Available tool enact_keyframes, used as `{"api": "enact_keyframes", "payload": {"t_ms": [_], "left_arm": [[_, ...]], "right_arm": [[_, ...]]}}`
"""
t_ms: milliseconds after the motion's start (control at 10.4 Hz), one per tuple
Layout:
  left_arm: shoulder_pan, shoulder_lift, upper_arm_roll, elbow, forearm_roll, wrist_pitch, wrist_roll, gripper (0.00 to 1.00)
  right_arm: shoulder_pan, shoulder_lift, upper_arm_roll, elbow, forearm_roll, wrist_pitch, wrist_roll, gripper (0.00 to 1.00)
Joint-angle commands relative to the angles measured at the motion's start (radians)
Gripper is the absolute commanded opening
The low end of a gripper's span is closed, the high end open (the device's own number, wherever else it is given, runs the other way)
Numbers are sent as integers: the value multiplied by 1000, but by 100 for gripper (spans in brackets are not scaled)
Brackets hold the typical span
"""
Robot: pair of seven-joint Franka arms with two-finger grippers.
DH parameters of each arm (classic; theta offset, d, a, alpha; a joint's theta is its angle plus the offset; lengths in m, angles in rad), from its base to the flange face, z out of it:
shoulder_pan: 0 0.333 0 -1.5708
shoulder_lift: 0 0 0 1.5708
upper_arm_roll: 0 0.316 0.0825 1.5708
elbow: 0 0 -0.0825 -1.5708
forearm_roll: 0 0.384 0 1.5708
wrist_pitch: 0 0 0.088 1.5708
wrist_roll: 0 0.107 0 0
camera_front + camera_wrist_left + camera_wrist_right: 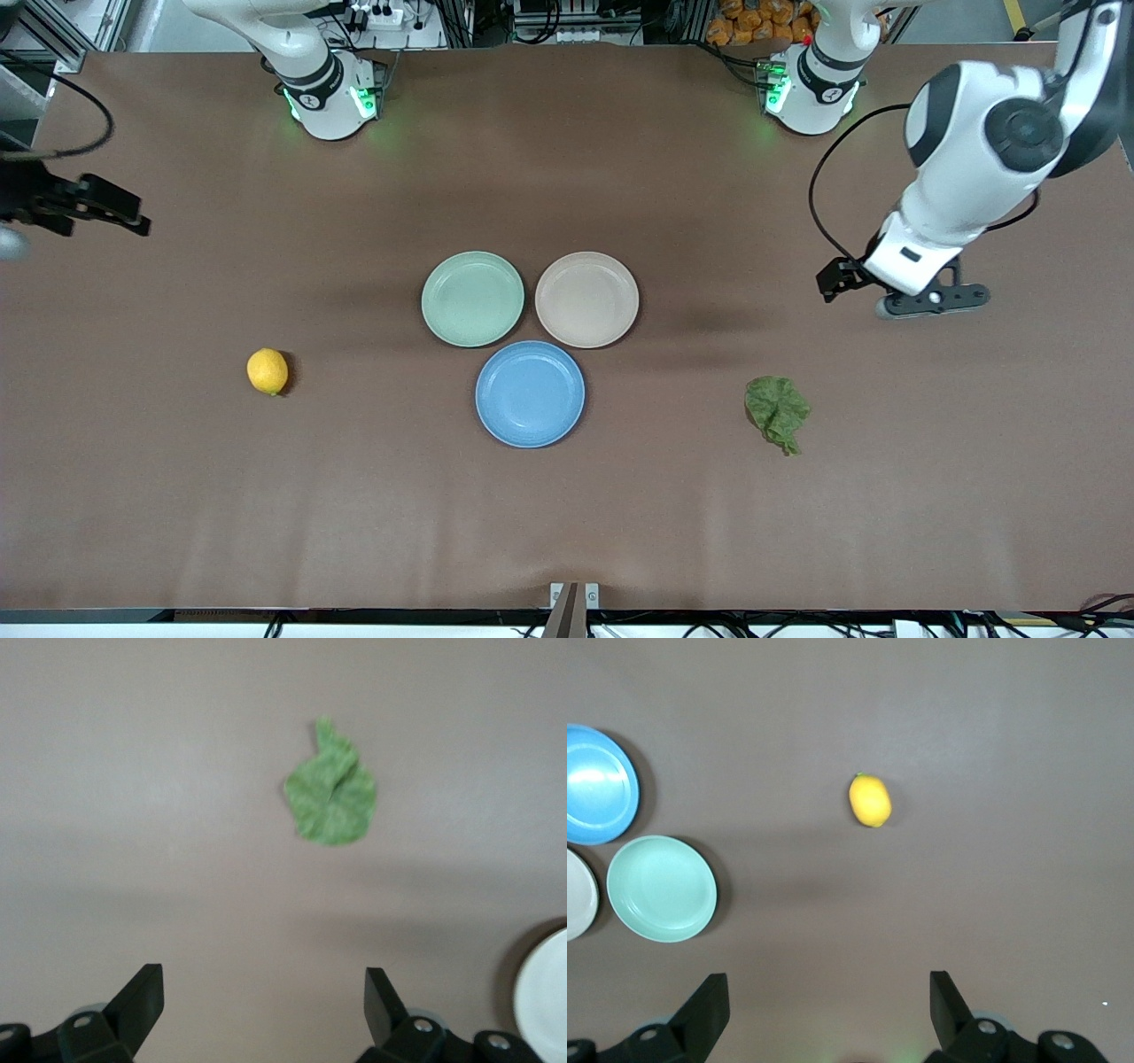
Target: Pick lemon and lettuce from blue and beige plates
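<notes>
The lemon (267, 371) lies on the bare brown worktop (567, 532) toward the right arm's end, well apart from the plates and on none of them. The lettuce (777, 412) lies flat on the worktop toward the left arm's end, also clear of every plate.

Three plates sit bunched at the middle: the mint green plate (472, 299) and the beige plate (586, 299) side by side, nearly touching, and the blue plate (530, 393) nearer to the front camera, tucked just below the pair. All three look empty.

The left claw (917, 301) hangs over bare worktop toward the left arm's end. In the left wrist view its two fingers (142, 1001) stand wide apart with nothing between them, and the lettuce (332, 793) shows ahead of them on the worktop. A pale curved rim is cut off at the corner of that view (a plate, though which one cannot be told from so small a piece).

The right claw (106, 213) is up at the edge of the front view over the right arm's end of the worktop; most of that arm is cut off there. The right wrist view shows its fingers (709, 1005) spread wide and empty, with the lemon (870, 800) ahead, and the blue plate (598, 784), the mint green plate (662, 889) and a sliver of the beige plate (578, 895) partly cut off at the edge.
</notes>
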State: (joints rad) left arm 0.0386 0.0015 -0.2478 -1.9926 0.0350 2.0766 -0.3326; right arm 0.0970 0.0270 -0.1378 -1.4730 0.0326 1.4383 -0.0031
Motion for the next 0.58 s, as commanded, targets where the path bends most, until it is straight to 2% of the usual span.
{"api": "enact_keyframes", "payload": {"t_ms": [0, 192, 480], "left_arm": [[7, -1, -8, 163, -29, -155, 27, 100], [10, 3, -5, 279, -53, -294, 107, 100], [15, 40, 1, 452, -64, -424, 119, 100]], "right_arm": [[0, 13, -14, 66, -2, -68, 17, 100], [0, 13, -23, 79, 0, -70, 18, 100], [-3, 13, -13, 80, -5, -70, 18, 100]]}}
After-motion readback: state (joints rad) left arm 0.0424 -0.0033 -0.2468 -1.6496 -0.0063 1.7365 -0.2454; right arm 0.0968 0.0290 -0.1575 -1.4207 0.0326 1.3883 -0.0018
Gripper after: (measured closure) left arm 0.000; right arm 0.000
